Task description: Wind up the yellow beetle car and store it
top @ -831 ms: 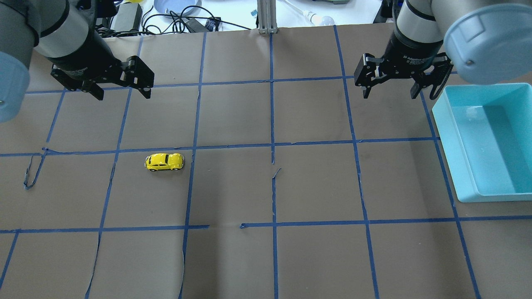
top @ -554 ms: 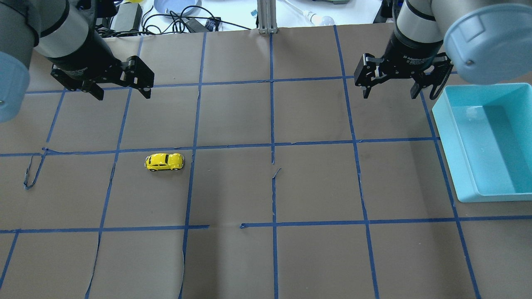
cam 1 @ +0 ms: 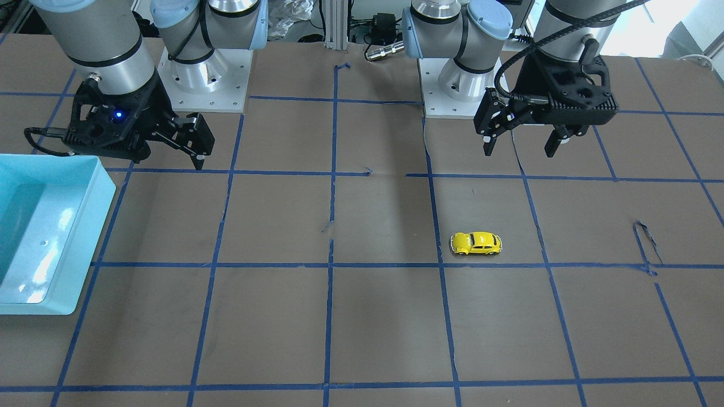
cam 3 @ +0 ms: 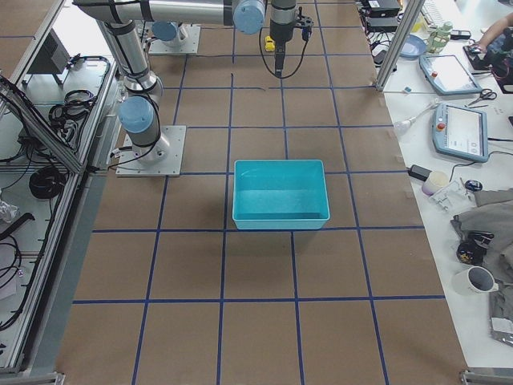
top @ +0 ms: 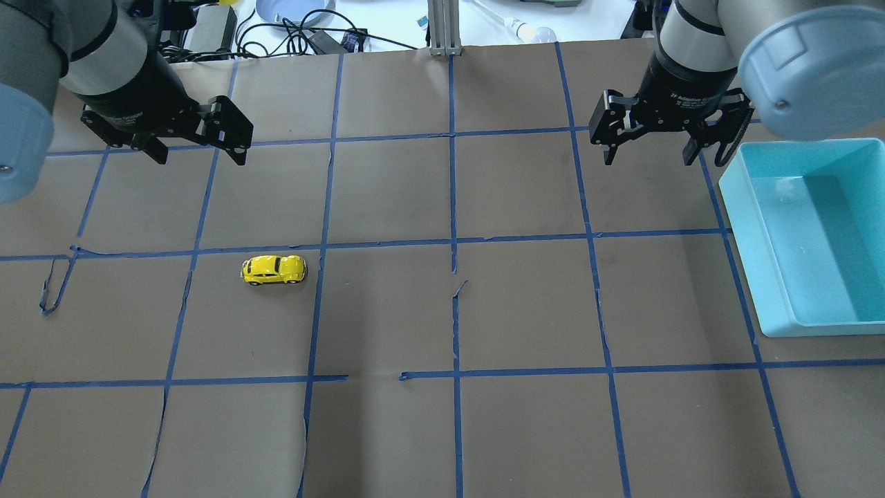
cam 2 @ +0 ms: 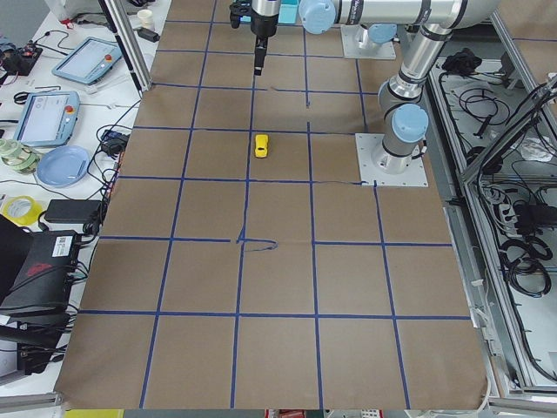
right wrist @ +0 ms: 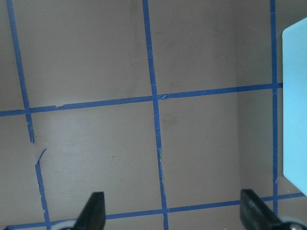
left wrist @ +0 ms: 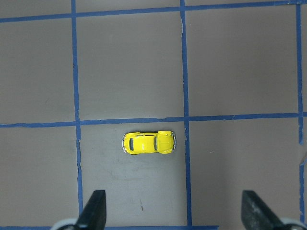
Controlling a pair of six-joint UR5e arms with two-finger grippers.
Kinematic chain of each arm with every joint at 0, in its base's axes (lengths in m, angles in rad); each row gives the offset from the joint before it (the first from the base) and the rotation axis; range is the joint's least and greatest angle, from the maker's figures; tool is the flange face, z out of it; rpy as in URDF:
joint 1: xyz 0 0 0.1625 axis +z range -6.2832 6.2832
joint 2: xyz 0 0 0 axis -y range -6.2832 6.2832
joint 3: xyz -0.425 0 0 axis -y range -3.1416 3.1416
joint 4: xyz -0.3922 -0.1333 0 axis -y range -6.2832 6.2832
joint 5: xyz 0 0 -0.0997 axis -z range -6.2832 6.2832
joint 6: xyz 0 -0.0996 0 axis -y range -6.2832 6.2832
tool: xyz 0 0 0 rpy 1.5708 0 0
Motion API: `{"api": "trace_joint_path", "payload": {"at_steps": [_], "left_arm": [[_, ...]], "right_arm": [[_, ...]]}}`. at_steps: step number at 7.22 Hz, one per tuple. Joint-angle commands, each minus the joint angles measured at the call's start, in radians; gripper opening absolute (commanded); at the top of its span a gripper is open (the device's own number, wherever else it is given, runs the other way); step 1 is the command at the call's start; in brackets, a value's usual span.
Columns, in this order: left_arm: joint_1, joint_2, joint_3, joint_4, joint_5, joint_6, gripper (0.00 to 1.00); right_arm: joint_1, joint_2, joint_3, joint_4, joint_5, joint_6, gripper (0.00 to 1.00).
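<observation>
The yellow beetle car [top: 274,270] stands on its wheels on the brown table, left of centre; it also shows in the front view [cam 1: 476,243], the left side view [cam 2: 261,144] and the left wrist view [left wrist: 149,143]. My left gripper [top: 200,153] is open and empty, raised above the table behind the car [cam 1: 520,148]. Its fingertips [left wrist: 94,211] frame the bottom of the left wrist view, apart from the car. My right gripper [top: 648,156] is open and empty at the far right [cam 1: 195,161], beside the bin.
A light blue open bin [top: 753,228] sits at the table's right edge, also in the front view [cam 1: 85,237] and the right side view [cam 3: 280,224]. Blue tape lines grid the table. Cables, tablets and a plate lie beyond the far edge.
My left gripper has hardly moved. The car, the bin and the right gripper have not moved.
</observation>
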Motion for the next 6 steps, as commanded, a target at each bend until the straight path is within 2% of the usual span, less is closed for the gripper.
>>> {"api": "trace_joint_path", "payload": {"at_steps": [1,6], "left_arm": [[0.000,-0.002,0.005,-0.005,-0.002,-0.011,1.00],[0.002,-0.006,0.016,-0.037,0.001,-0.061,1.00]], "right_arm": [[0.000,0.000,0.000,-0.001,0.000,0.000,1.00],[0.000,0.000,0.000,-0.001,0.000,0.000,1.00]]}}
